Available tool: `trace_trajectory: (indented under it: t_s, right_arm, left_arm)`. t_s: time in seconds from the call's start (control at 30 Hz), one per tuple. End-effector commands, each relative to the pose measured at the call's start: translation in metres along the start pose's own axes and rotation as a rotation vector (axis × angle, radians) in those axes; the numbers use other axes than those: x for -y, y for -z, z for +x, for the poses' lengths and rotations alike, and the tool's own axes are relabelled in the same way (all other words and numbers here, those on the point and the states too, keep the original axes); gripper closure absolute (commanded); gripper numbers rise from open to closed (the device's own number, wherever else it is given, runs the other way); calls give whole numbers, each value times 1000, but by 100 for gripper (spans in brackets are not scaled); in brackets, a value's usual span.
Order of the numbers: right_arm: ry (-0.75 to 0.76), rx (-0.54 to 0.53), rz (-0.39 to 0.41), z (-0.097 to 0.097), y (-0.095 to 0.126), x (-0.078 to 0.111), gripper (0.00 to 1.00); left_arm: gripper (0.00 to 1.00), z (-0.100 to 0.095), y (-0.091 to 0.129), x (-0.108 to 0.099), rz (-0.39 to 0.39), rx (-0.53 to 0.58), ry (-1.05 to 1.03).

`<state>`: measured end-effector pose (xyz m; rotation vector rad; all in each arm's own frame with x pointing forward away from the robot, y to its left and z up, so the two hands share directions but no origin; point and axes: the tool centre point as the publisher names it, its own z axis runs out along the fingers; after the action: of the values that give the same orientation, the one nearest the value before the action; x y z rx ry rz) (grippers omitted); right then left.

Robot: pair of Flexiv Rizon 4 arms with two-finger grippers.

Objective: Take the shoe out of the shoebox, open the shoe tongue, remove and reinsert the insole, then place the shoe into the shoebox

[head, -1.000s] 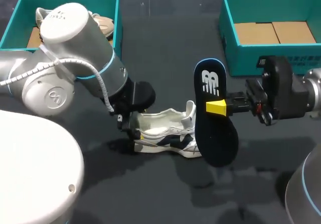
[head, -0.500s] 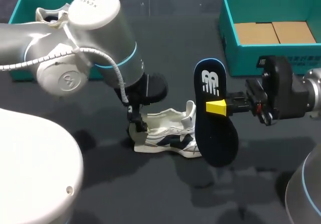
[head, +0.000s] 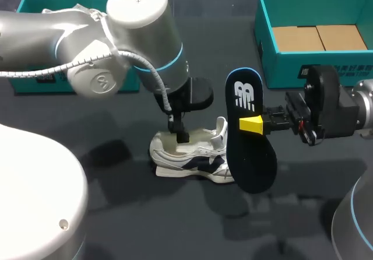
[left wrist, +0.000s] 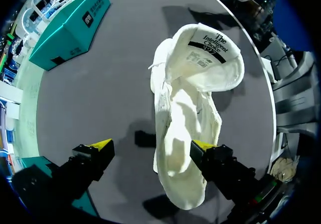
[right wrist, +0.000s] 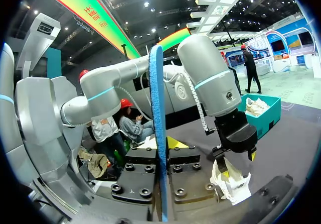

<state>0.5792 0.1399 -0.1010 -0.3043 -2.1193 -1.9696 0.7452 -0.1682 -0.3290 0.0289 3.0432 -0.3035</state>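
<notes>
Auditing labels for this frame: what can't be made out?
Head view: inside of the left shoebox, hidden by the left arm.
Head view: shoe opening, partly covered by the left gripper.
Head view: far finger of the right gripper, behind the insole.
Right wrist view: insole seen edge-on, neither face visible.
</notes>
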Motion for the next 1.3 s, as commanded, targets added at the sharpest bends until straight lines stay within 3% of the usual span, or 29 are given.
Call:
trace_trajectory:
  t_s: [0.03,0.23,0.33,0.53,0.6,0.77,1.13,1.3]
  right_arm:
    - [-1,1,0,0,-1,1,100]
    - [-1,1,0,0,-1,1,100]
    - [-1,1,0,0,-1,1,100]
    - [-1,1,0,0,-1,1,100]
    - [-1,1,0,0,-1,1,100]
    - [-1,1,0,0,-1,1,100]
    - [-1,1,0,0,-1,1,100]
    - [-1,1,0,0,-1,1,100]
  left_arm:
    - [0,-11,-34,14,-31,-17,8]
    - [3,-12,-53,19,-33,-34,18]
    - [22,-9,-59,21,-41,-41,10]
    - [32,-3,-66,19,-49,-61,8]
    - [44,-2,-68,19,-50,-68,9]
    - [100,3,-69,16,-51,-82,1]
    - [100,8,-49,12,-19,-135,-74]
    - [100,5,-28,19,36,-182,-260]
